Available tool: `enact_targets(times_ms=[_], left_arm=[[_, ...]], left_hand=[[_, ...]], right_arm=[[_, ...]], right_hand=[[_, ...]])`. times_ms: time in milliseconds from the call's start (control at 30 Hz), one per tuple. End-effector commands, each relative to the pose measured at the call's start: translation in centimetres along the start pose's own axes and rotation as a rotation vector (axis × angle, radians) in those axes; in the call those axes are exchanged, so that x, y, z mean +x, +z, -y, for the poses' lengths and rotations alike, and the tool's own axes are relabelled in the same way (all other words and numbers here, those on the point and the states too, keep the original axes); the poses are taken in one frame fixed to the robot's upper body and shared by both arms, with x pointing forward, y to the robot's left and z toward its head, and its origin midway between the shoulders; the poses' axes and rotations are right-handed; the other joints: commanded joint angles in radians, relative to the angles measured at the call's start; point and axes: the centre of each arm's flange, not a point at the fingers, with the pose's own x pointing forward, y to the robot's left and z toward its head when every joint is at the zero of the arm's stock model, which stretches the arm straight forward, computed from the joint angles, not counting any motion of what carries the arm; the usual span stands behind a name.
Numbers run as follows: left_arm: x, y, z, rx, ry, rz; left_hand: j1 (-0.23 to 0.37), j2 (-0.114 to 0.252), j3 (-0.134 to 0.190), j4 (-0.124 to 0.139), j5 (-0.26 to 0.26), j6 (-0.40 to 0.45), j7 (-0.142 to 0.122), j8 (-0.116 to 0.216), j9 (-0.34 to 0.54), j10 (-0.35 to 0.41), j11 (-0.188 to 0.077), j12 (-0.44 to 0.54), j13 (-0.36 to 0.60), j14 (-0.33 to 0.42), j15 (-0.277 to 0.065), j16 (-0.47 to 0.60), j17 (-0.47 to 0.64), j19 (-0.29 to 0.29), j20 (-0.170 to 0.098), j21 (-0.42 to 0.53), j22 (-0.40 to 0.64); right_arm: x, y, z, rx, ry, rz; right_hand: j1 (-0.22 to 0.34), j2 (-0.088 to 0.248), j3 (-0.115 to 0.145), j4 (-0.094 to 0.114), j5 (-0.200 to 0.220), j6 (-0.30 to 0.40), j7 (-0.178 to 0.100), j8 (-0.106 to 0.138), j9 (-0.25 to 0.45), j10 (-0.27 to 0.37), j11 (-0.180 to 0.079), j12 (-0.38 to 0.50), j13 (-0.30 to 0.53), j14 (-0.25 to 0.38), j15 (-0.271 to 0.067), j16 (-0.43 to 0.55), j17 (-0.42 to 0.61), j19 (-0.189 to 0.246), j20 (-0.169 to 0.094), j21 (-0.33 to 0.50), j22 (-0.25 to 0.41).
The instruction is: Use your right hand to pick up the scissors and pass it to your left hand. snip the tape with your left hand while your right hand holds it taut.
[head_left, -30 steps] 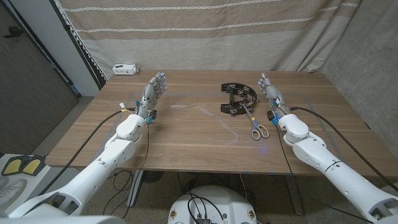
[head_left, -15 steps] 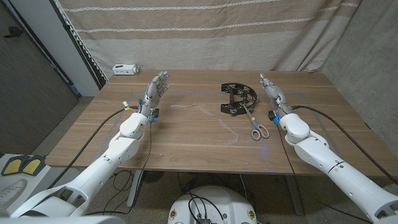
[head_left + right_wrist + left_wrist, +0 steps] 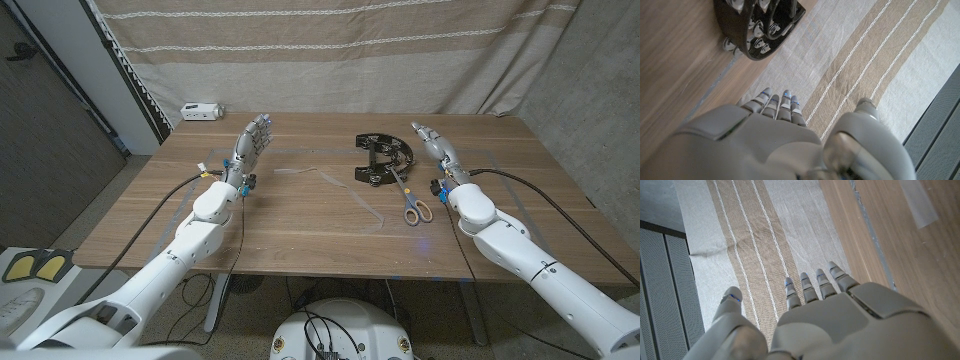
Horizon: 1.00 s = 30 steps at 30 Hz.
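Right hand (image 3: 436,147) empty, fingers straight and slightly apart, raised over wooden counter (image 3: 300,215) beside black curved tambourine (image 3: 382,160). Purple-handled metal scissors (image 3: 411,197) lie on counter just inboard of right wrist, blades pointing at tambourine, untouched. Strip of clear tape (image 3: 315,175) lies on counter between the hands. Left hand (image 3: 250,145) empty, fingers spread, raised above counter's left part, well apart from scissors.
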Motion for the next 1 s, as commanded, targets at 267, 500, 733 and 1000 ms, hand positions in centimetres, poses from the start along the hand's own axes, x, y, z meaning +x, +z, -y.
enact_targets(times_ms=[267, 500, 733, 1000], left_arm=[[-1.0, 0.0, -0.1, 0.0, 0.016, -0.005], [-1.5, 0.3, -0.1, 0.013, 0.028, -0.002], [-2.0, 0.2, -0.2, 0.01, 0.039, -0.008], [-2.4, 0.3, -0.4, 0.008, 0.052, -0.009]], left_hand=[[0.012, -0.004, -0.004, 0.001, 0.009, 0.005, -0.002, 0.003, 0.003, 0.007, 0.002, 0.006, 0.003, -0.002, -0.133, 0.005, 0.005, 0.008, -0.063, 0.003, 0.002], [0.016, -0.004, -0.006, 0.001, 0.011, 0.007, -0.001, 0.002, 0.003, 0.02, 0.002, 0.01, 0.003, 0.021, -0.132, 0.013, 0.006, 0.009, -0.063, 0.003, 0.002], [0.017, -0.004, -0.007, 0.001, 0.011, 0.008, -0.002, 0.001, 0.003, 0.019, 0.002, 0.009, 0.003, 0.011, -0.133, 0.008, 0.006, 0.009, -0.063, 0.003, 0.002], [0.018, -0.004, -0.009, 0.001, 0.012, 0.009, -0.002, 0.001, 0.003, 0.019, 0.001, 0.008, 0.003, 0.007, -0.134, 0.006, 0.006, 0.01, -0.065, 0.003, 0.002]], right_arm=[[-1.3, 0.9, 0.2, -0.144, 0.03, -0.039], [-1.8, 1.2, 0.1, -0.227, 0.066, -0.055], [-2.4, 1.4, 0.3, -0.254, 0.064, -0.065], [-2.7, 1.5, 0.0, -0.294, 0.05, -0.069]], right_hand=[[0.038, 0.009, 0.005, -0.017, 0.009, -0.022, 0.005, -0.007, 0.006, -0.01, -0.009, -0.01, 0.004, -0.022, 0.004, -0.003, 0.004, -0.012, 0.003, 0.001, 0.003], [0.051, 0.013, 0.008, -0.023, 0.009, -0.031, 0.013, -0.01, 0.006, 0.005, -0.007, -0.005, 0.004, -0.023, -0.006, -0.002, 0.004, -0.011, -0.006, 0.001, 0.003], [0.055, 0.017, 0.009, -0.025, 0.008, -0.041, 0.015, -0.014, 0.006, 0.008, -0.009, -0.004, 0.004, -0.028, -0.017, -0.002, 0.004, -0.01, -0.015, 0.001, 0.003], [0.064, 0.022, 0.01, -0.029, 0.005, -0.029, -0.003, -0.009, 0.006, 0.031, -0.033, 0.002, 0.004, -0.012, -0.039, 0.004, 0.003, 0.005, -0.014, 0.005, 0.002]])
